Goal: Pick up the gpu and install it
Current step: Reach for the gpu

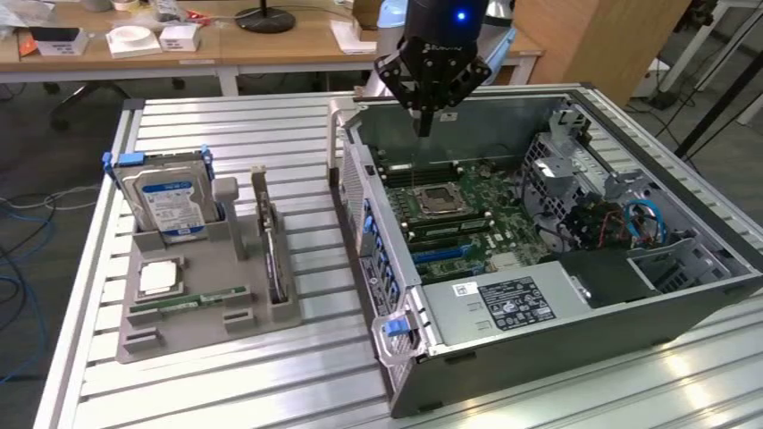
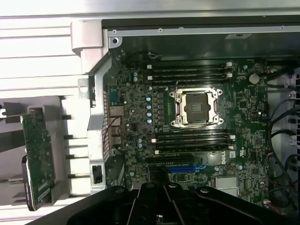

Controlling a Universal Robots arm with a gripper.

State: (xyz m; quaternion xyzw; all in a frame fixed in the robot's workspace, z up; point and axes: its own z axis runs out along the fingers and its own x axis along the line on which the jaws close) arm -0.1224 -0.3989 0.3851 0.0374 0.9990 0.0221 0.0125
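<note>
We see the pincer (image 1: pixel 423 130) closed on nothing, the motherboard (image 1: pixel 471 214) beneath it, the gpu (image 1: pixel 275 257) well apart in a gray holder (image 1: pixel 191 308).

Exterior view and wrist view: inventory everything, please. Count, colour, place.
table: 1, silver slatted, under everything
computer case: 1, grey, open, exterior view's right
motherboard: 1, green, inside case
processor socket: 1, silver, empty, mid-motherboard
holder: 1, grey, exterior view's left of case
hard drive: 1, blue-white label, upright in holder
gpu: 1, green, on edge in holder, nearest case
memory stick: 1, green, flat on holder
processor chip: 1, silver, flat on holder
arm: 1, black, above case's far wall; jaws shut, empty
</note>
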